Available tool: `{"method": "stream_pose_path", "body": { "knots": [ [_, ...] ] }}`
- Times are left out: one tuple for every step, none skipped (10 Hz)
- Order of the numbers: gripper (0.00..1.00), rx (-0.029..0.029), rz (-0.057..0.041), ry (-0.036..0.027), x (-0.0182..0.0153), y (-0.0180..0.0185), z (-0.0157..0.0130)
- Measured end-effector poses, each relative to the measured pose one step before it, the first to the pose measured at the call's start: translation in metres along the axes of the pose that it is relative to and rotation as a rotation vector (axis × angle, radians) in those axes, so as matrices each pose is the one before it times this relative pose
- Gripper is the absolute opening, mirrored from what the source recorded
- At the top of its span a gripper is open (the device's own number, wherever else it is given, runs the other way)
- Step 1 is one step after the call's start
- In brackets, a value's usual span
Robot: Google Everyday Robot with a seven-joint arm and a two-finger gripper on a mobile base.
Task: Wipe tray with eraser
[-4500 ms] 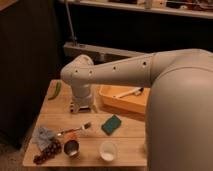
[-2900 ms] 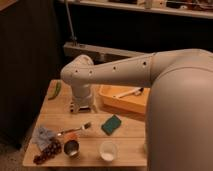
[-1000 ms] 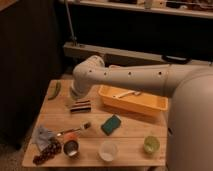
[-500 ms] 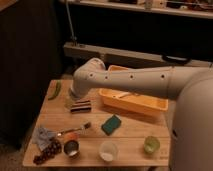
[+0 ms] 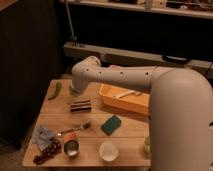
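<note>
Over wooden table (image 5: 52,116), dim room, jaws above eraser (image 5: 80,106)

From high behind the arm (image 5: 125,77), the camera looks down on the gripper (image 5: 75,92) over the table (image 5: 52,115).

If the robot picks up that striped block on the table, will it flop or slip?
The eraser looks like a flat, stiff block, so probably no flopping. Lying flat, it shouldn't roll. Small, so likely light. The gripper hangs just beyond it, open.
</note>
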State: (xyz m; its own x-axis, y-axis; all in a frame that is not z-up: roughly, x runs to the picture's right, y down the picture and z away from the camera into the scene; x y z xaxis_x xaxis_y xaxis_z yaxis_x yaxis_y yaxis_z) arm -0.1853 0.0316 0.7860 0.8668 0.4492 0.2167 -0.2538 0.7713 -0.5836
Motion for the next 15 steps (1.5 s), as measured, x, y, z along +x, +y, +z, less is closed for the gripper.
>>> {"method": "stream_pose_path", "body": {
  "knots": [
    [0.65, -0.00150, -0.00232, -0.00113, -0.00141, 0.00052, 0.00023],
    [0.65, -0.00390, 0.00071, 0.00712, 0.00279, -0.00161, 0.00073],
    [0.65, -0.00454, -0.00093, 0.01575, 0.00472, -0.00199, 0.00425],
    [0.65, -0.00649, -0.00707, 0.01093, 0.00450, 0.00048, 0.00862],
    [0.65, -0.00618, -0.00376, 0.00707, 0.00725, -0.00004, 0.01028],
    [0.65, -0.00356, -0.00870, 0.00392, 0.01270, -0.00193, 0.01778],
    [0.65, -0.00863, -0.01130, -0.00547, 0.01308, -0.00123, 0.01986],
    [0.65, -0.00533, -0.00940, -0.00747, 0.00988, -0.00311, 0.01156],
    [0.65, -0.00946, -0.01682, -0.02187, 0.01424, -0.00844, 0.01225],
    [0.65, -0.00242, -0.00646, -0.01018, 0.00853, -0.00683, 0.00431],
    [0.65, 0.00159, -0.00862, -0.00776, 0.00213, -0.00335, 0.00219],
    [0.65, 0.00683, -0.01416, -0.01130, -0.00273, -0.00261, 0.00017],
    [0.65, 0.01095, -0.01159, -0.00710, -0.00293, -0.00554, -0.00538],
    [0.65, 0.00169, -0.00707, -0.00148, -0.00144, -0.00401, -0.00346],
    [0.65, -0.00700, -0.00893, -0.00584, -0.00227, -0.00151, 0.00150]
  ]
}}
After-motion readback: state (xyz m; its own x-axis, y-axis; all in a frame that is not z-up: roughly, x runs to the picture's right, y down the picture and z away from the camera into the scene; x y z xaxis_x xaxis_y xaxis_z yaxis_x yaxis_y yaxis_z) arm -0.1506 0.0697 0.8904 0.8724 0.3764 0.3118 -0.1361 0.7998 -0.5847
